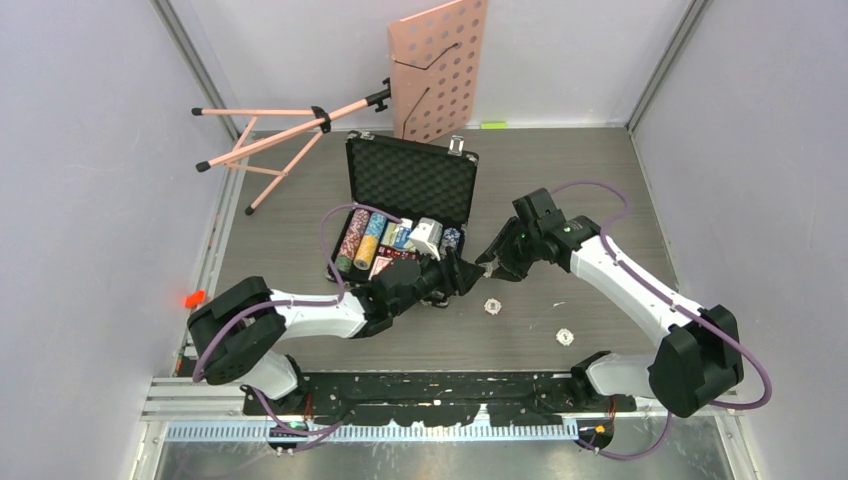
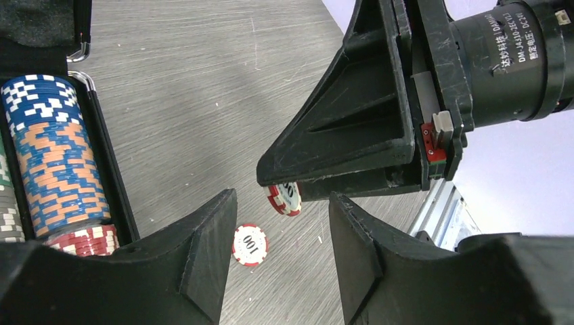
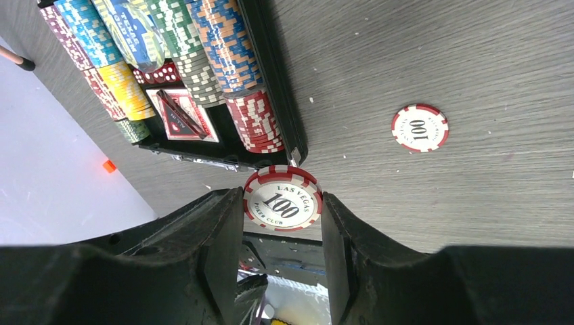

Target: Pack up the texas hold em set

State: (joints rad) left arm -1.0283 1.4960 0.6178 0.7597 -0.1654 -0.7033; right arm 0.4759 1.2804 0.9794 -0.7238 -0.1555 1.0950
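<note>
My right fingers (image 3: 220, 227) pinch a red 100 chip (image 3: 282, 199) by its rim, just beyond my left fingers (image 2: 203, 237), which stand part-open and nearer the case (image 1: 410, 180).

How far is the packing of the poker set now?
Done: rows of striped chips lie in the open black silver-edged case. In hand: right gripper pinches a red-and-white 100 chip, open left gripper facing it. Left: two loose chips on the grey table, then closing.
</note>
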